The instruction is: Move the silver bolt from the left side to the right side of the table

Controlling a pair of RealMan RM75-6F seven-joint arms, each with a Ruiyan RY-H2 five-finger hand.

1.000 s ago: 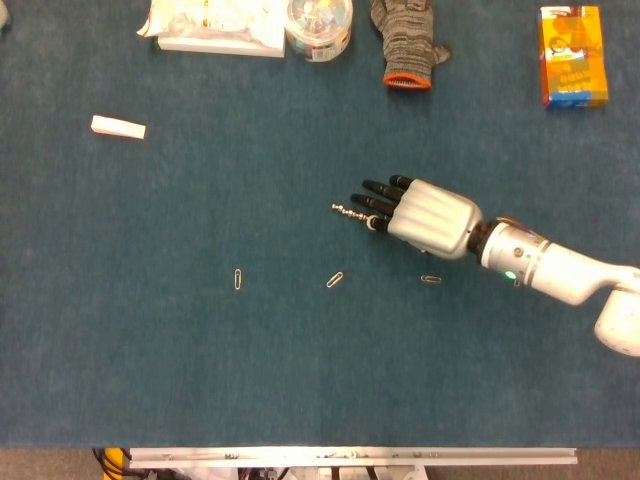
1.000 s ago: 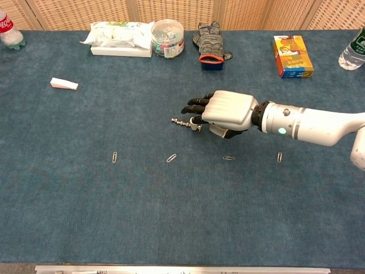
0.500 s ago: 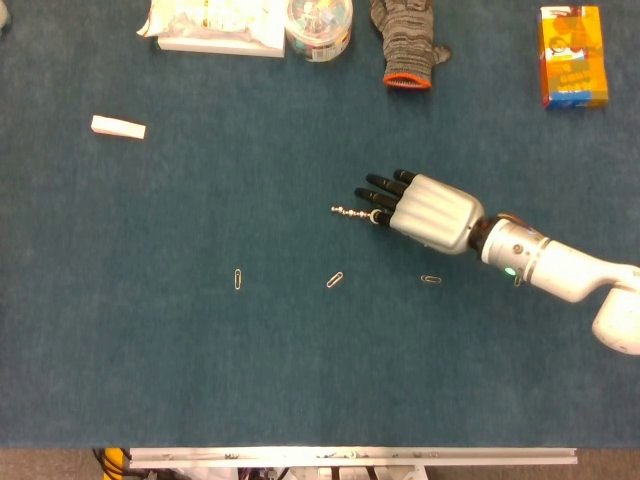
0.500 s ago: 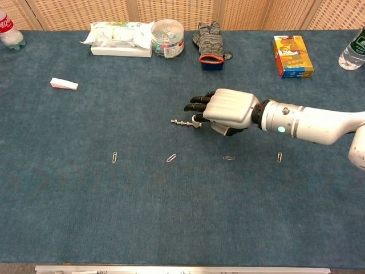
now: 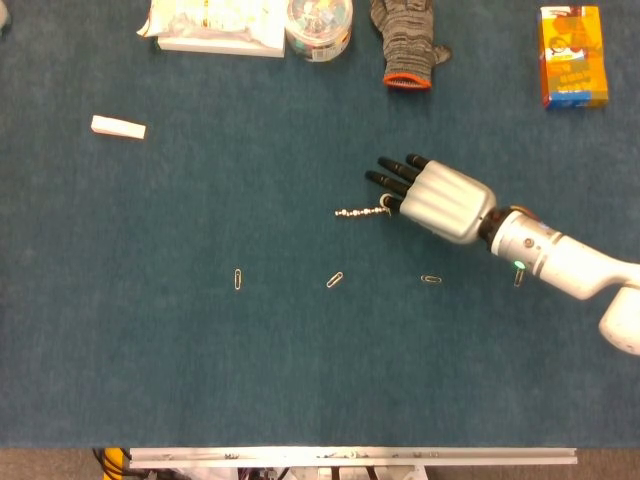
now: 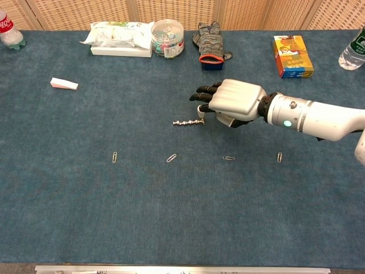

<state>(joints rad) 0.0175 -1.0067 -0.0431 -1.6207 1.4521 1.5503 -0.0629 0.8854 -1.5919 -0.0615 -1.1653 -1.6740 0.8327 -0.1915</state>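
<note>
The silver bolt (image 5: 360,211) (image 6: 188,121) lies level near the table's middle, its knobbly shaft pointing left. My right hand (image 5: 432,196) (image 6: 232,101) is just right of it, palm down, with its dark fingers stretched out to the left. It pinches the bolt's head end, where bolt and fingertips meet. The contact itself is partly hidden under the hand. The bolt's free tip sits low, close to the blue cloth; whether it touches is unclear. My left hand shows in neither view.
Paper clips (image 5: 238,279) (image 5: 335,280) (image 5: 431,279) lie in a row nearer me. A white block (image 5: 118,127) sits far left. At the back stand a tissue pack (image 5: 215,25), clip jar (image 5: 319,22), grey glove (image 5: 405,45) and orange box (image 5: 573,55).
My right hand has moved right and away from me, rising a little. The bolt's head end followed it, so the bolt swung slightly and more of its shaft shows.
</note>
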